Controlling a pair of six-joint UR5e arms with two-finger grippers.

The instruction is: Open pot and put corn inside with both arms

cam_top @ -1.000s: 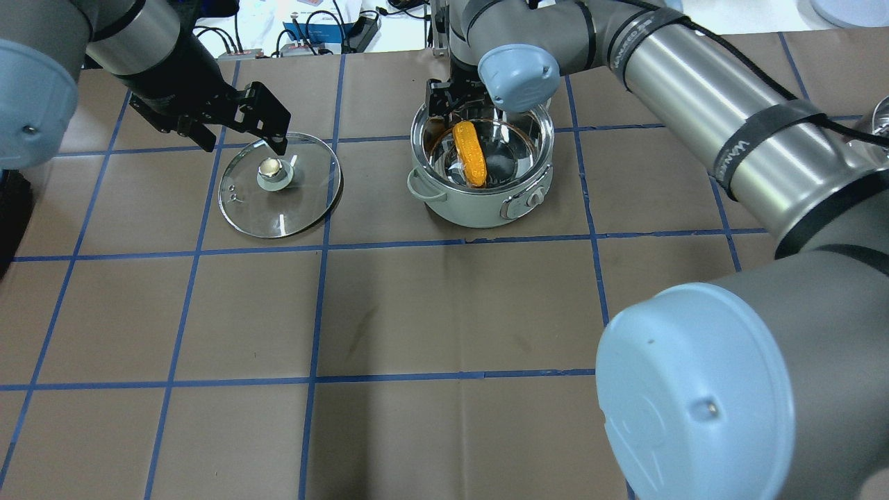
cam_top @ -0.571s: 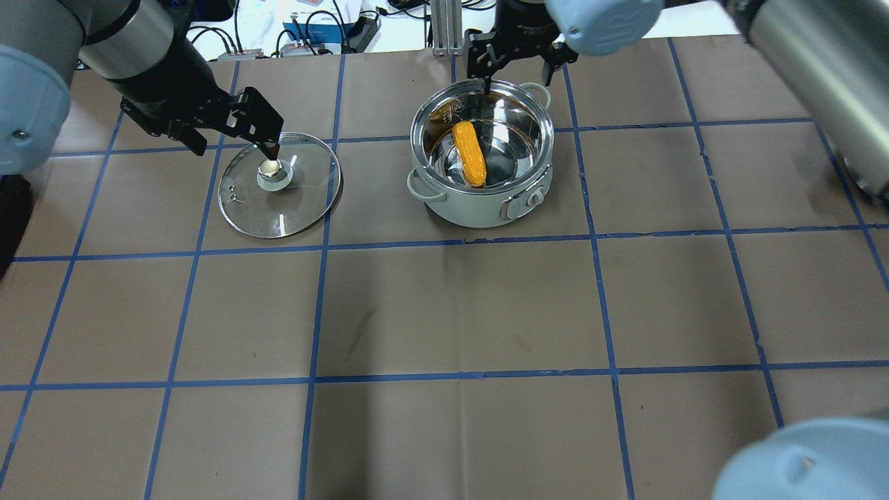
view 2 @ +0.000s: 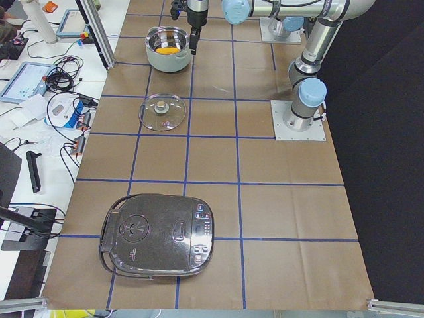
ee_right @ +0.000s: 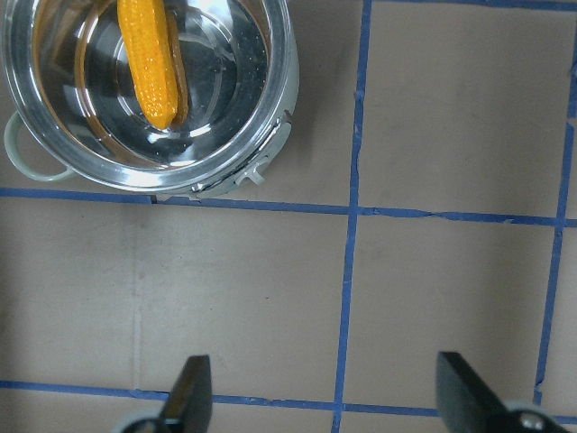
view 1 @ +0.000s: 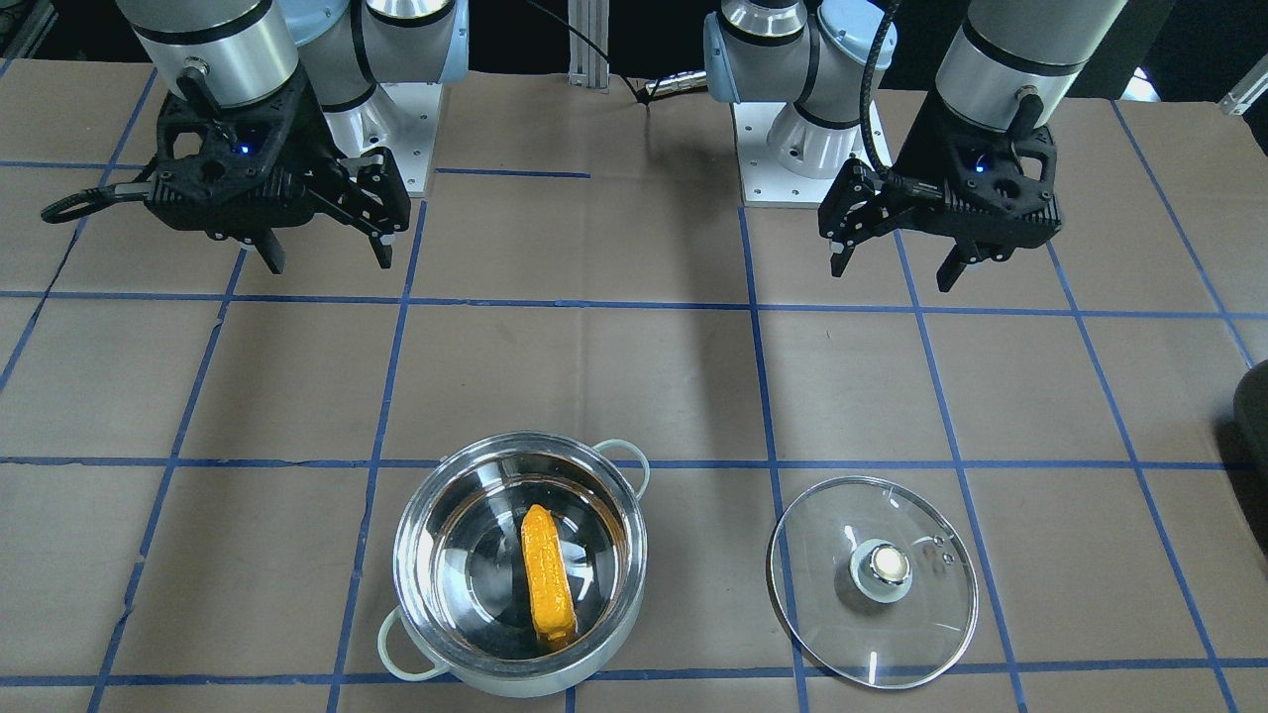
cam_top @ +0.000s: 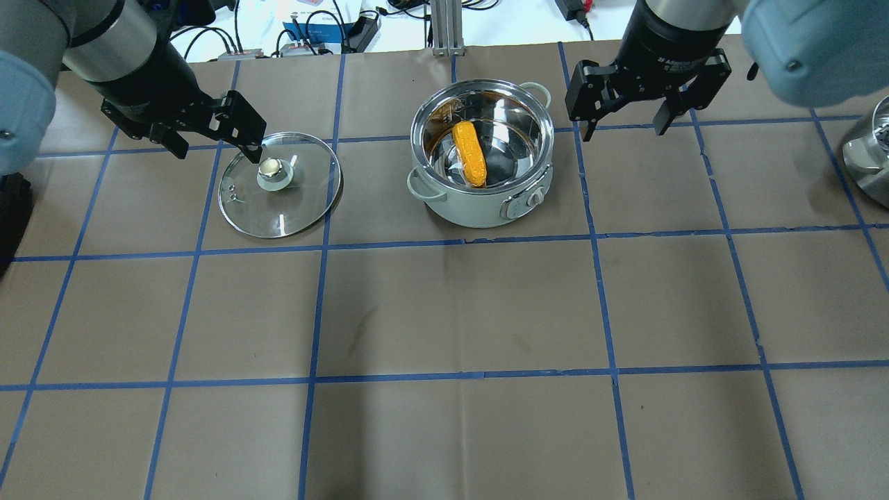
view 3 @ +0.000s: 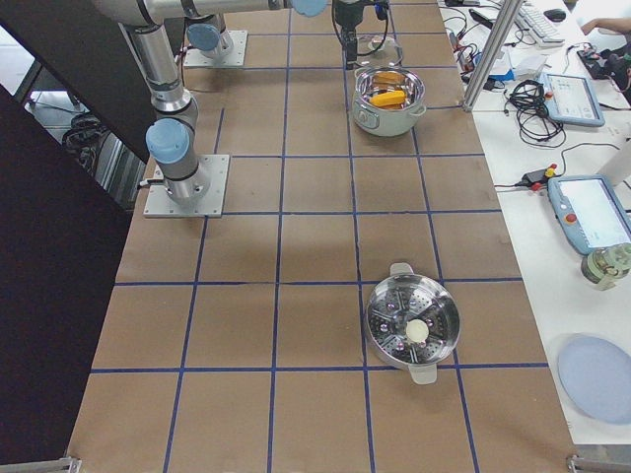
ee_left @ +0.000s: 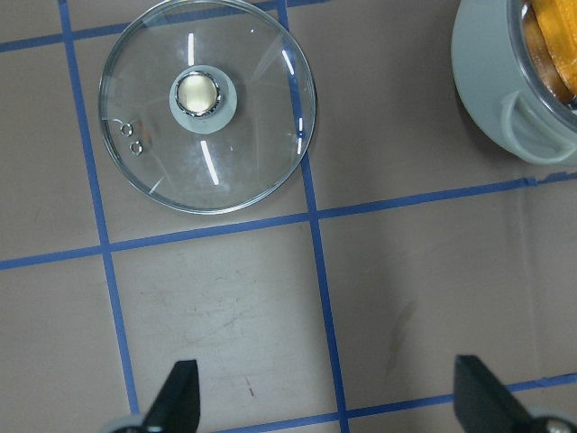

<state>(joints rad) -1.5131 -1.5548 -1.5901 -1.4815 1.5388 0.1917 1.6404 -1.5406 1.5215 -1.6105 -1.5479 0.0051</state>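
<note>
Black jaws spread and empty, the right gripper [cam_top: 623,130] hangs above and off to one side of the steel pot [cam_top: 528,201], with the corn [cam_top: 469,154] lying inside it. The left gripper [cam_top: 217,144], likewise released, hovers near the glass lid [cam_top: 298,208]. The task looks complete, and the next move is probably only pulling both arms clear.

We count two arms, a left arm [cam_top: 111,42] and a right arm [cam_top: 677,24], and two claws, a left claw [view 1: 892,274] and a right claw [view 1: 327,260]. On the surface [cam_top: 444,312] we count one pot [cam_top: 472,210] with two loop handles [ee_left: 529,135], one corn [cam_top: 469,154], one glass lid [cam_top: 281,205], one black rice cooker [view 2: 158,235] and one steel steamer pot [view 3: 413,328].
</note>
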